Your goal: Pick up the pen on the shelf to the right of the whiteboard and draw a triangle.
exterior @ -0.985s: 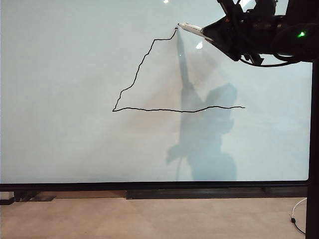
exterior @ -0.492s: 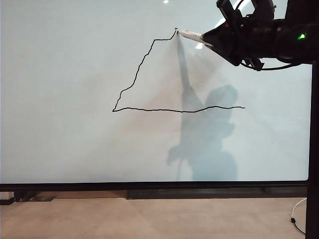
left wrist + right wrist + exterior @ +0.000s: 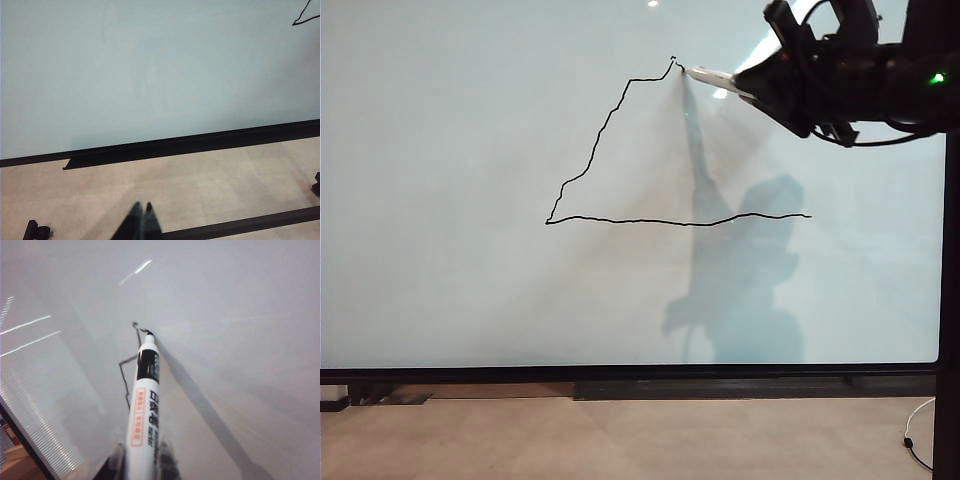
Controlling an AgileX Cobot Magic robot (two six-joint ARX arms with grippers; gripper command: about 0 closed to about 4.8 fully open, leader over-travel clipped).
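Since a second ago the right tool [image 3: 752,82], pinching the pen [image 3: 142,407], has brought its tip onto the whiteboard [image 3: 450,150] just past the triangle [image 3: 620,150] apex, starting the last side; the left tool [image 3: 140,220], pressed together, hangs low.

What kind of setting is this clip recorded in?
Probably an indoor lab or test room: a large framed whiteboard with an unfinished triangle, ceiling lights reflected, bare floor. The right gripper holds the pen.

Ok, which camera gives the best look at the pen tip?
The right wrist view: the pen fills it, its dark tip on the whiteboard at the line's end. The exterior view shows it small in the right gripper. The left wrist view misses it.
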